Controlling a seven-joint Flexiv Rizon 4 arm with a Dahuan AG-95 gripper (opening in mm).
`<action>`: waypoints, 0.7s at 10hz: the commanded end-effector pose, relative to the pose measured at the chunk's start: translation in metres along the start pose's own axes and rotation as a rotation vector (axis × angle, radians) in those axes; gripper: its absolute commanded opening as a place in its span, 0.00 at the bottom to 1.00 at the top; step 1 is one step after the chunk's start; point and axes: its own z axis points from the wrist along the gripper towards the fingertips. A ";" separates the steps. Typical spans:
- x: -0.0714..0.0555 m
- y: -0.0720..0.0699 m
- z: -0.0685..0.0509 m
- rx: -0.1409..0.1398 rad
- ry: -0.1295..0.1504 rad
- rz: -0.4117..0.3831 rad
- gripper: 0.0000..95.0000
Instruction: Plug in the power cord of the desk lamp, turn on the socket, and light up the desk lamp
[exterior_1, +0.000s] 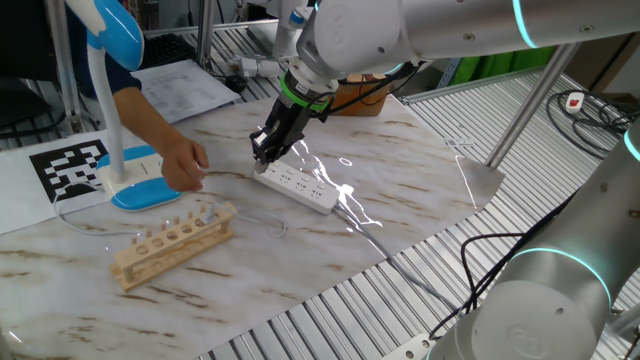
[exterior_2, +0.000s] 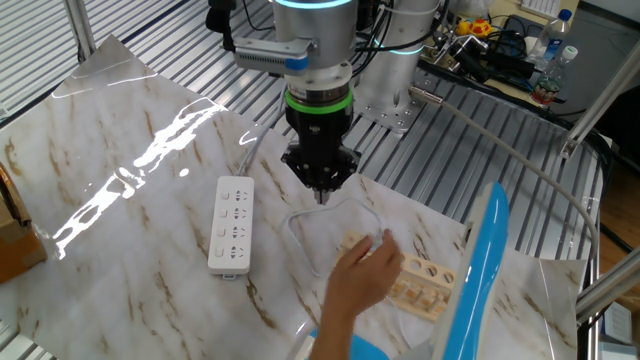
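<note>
The desk lamp stands at the left, with its blue-topped base (exterior_1: 140, 192) on the marble table and its blue head (exterior_1: 115, 30) high up; in the other fixed view only the head (exterior_2: 482, 265) shows. The white socket (exterior_1: 300, 187) (exterior_2: 233, 225) lies flat mid-table. My gripper (exterior_1: 264, 158) (exterior_2: 322, 194) points down, shut, well above the table, and I see nothing between its fingers. The thin power cord (exterior_2: 297, 232) (exterior_1: 282, 226) loops on the table below the gripper. Its plug rests on the wooden rack.
A person's hand (exterior_1: 185, 165) (exterior_2: 362, 272) rests between the lamp base and the socket. A wooden rack with round holes (exterior_1: 175, 243) (exterior_2: 425, 285) lies near the front. A marker sheet (exterior_1: 70, 165) and papers (exterior_1: 185, 85) lie at the left. A second arm (exterior_1: 545, 290) stands at the right.
</note>
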 end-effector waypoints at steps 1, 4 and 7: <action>0.001 0.001 0.000 0.010 -0.026 -0.004 0.00; 0.004 0.006 -0.010 0.101 0.019 -0.017 0.00; 0.004 0.017 -0.009 0.210 0.115 0.110 0.00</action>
